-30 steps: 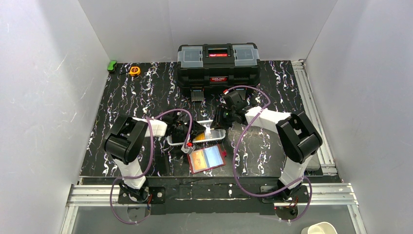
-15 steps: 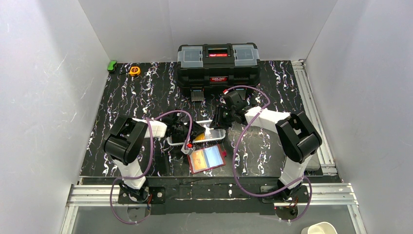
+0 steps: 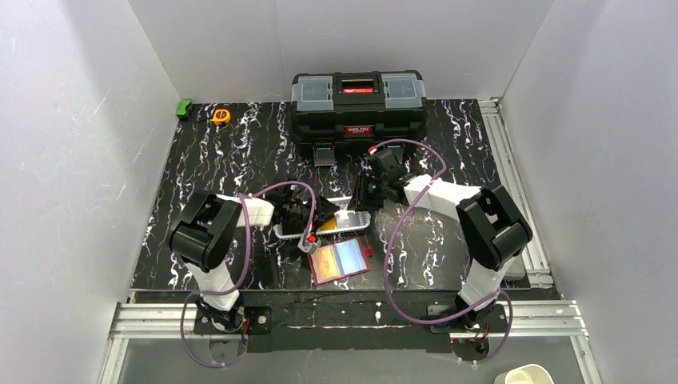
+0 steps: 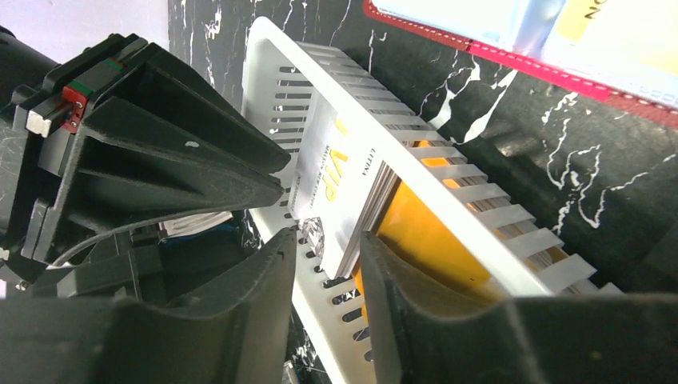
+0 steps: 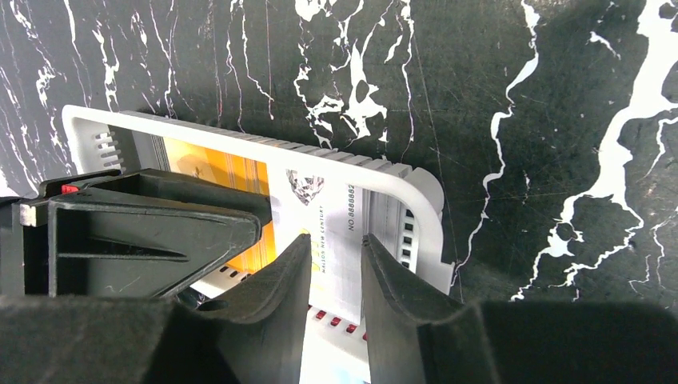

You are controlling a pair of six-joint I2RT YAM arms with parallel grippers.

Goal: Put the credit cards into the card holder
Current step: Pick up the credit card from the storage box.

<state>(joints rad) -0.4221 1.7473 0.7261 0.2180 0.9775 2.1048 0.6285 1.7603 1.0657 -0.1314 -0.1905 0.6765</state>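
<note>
Credit cards (image 4: 332, 172) stood in white basket (image 5: 428, 208); card holder (image 3: 340, 262) lay open just beside it on tabletop (image 3: 240, 152). Left gripper (image 4: 328, 264) and right gripper (image 5: 336, 264) straddled the cards, fingers narrowly parted; clamping could not be told. Best to isolate one card.

Three plain white walls, left (image 3: 72, 160), back (image 3: 344, 32) and right (image 3: 608, 160), box in the bench (image 3: 240, 152), which has a black top veined with white. Aluminium rails (image 3: 352, 316) run along its near edge and right side. Lighting is even and diffuse, and a grey floor (image 3: 352, 364) shows below the rails.
</note>
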